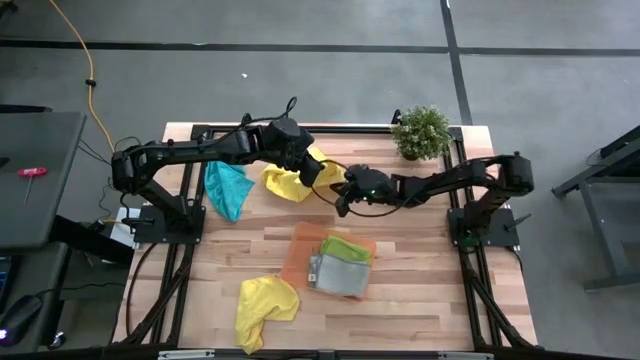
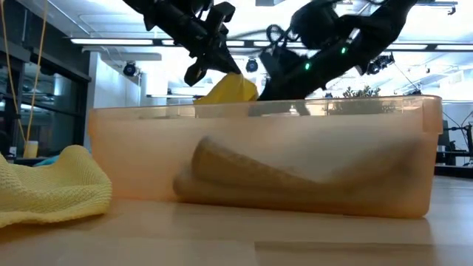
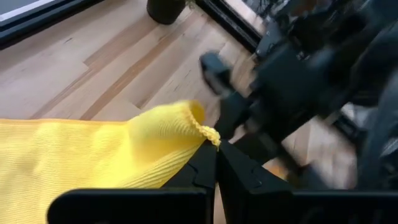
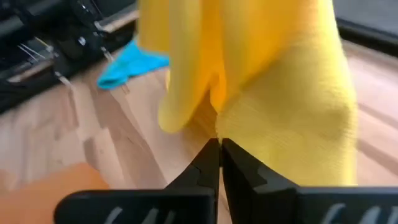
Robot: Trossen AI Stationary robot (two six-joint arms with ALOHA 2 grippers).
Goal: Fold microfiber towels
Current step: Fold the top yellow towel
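A yellow towel (image 1: 288, 182) hangs at the table's far middle, and both grippers are shut on it. My left gripper (image 3: 216, 148) has it from the upper left. My right gripper (image 4: 219, 144) meets it low on its right side. A teal towel (image 1: 226, 190) lies crumpled to the left of it. A second yellow towel (image 1: 265, 305) lies bunched near the front edge. A green towel (image 1: 347, 246) and a grey towel (image 1: 338, 273) rest folded on the orange tray (image 1: 300, 255). My left gripper pinches a corner (image 3: 208, 133) of the yellow towel between its two fingers, at their free ends. The cloth falls away slack from that corner, raised off the table there. My right gripper has its shut fingertips at the towel's lower hanging edge (image 4: 217, 129), between two drooping lobes. Only the very tips meet the cloth. One layer or several, I cannot tell.
A potted plant (image 1: 421, 131) stands at the far right of the table. In the low view the tray's wall (image 2: 259, 148) fills the foreground and the front yellow towel (image 2: 52, 188) lies to its left. Bare wood lies at the front right.
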